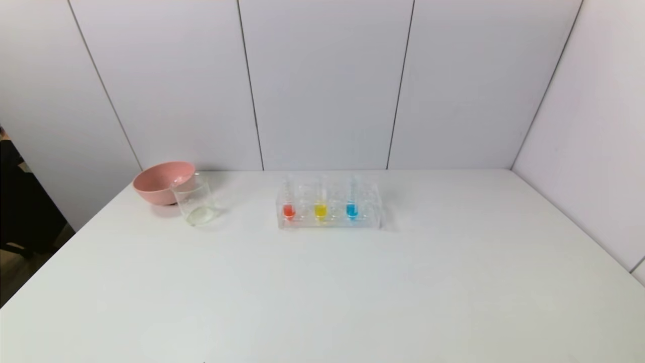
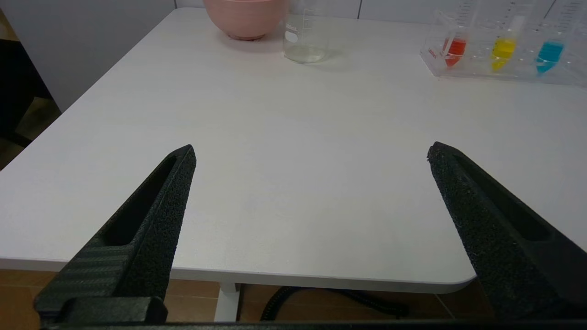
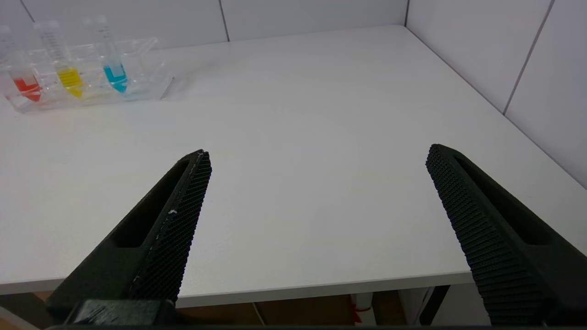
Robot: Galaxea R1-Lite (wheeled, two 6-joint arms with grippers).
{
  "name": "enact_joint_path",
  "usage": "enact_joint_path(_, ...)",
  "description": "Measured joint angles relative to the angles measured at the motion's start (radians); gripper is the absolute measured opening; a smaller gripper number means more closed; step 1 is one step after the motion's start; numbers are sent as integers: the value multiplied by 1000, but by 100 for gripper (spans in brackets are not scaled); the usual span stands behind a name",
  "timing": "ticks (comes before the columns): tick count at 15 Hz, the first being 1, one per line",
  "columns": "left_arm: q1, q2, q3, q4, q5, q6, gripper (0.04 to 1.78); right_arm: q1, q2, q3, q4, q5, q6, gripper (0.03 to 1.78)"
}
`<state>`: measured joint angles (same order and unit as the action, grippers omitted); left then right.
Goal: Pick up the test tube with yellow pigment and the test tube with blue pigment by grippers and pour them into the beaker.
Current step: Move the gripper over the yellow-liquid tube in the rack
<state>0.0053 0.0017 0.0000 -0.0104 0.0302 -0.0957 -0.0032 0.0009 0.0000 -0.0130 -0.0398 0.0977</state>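
Yellow-pigment test tube is standing upright in the middle of a clear plastic rack, with the blue-pigment test tube on its right and a red-orange tube on its left. The rack is sitting toward the far side of the white desk. A glass beaker is standing well to the left of the rack, just in front of a pink bowl.

The head view is showing neither arm. Only the wrist views are revealing them: the left pincer is hovering at the desk's near edge with its fingers spread wide, grasping nothing, looking toward beaker, bowl and rack. The right pincer is likewise hanging released and empty at the near edge, with the rack far off.
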Motion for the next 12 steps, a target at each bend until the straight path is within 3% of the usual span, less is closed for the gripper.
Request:
enact_joint_path(6,-2,0,-8,10,-5,40,176,0,0,0,0,0,0,171)
enact_joint_path(12,-3,223,-319,70,-89,24,176,1,0,0,0,0,0,171)
